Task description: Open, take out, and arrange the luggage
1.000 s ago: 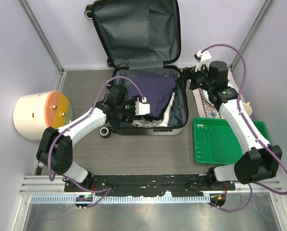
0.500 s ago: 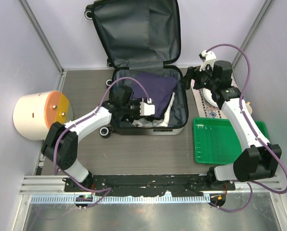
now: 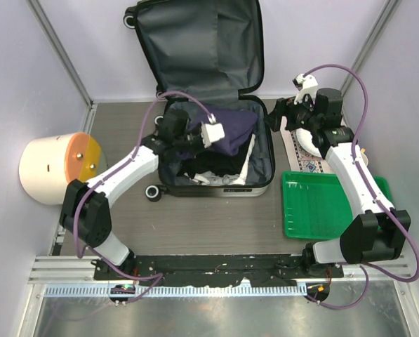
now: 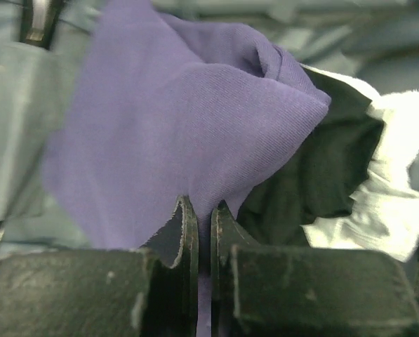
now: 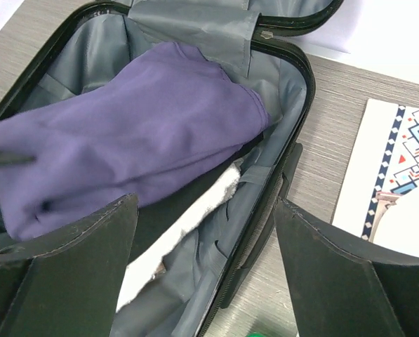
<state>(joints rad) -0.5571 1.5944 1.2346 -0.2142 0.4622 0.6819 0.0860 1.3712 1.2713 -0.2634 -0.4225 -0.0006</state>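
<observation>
The luggage [image 3: 216, 188] lies open at the back of the table, its grey-lined lid [image 3: 195, 49] leaning on the wall. Inside lie a purple garment [image 3: 234, 126], dark clothes [image 3: 205, 165] and a white cloth [image 3: 245, 165]. My left gripper [image 3: 208, 140] is down in the case, shut on an edge of the purple garment [image 4: 174, 119], which is pinched between its fingertips [image 4: 202, 210]. My right gripper [image 3: 276, 116] hovers open over the case's right rim [image 5: 293, 140], with nothing between its fingers [image 5: 90, 253].
A cream cylindrical bin with an orange lid [image 3: 58, 167] lies at the left. A green tray [image 3: 328, 207] sits at the right front. A patterned mat [image 3: 293, 151] lies just right of the case, under my right arm.
My left gripper has shut on the purple garment and drawn it up and back, uncovering dark and white clothes beneath. My right gripper has shifted slightly to the right and stays open.
</observation>
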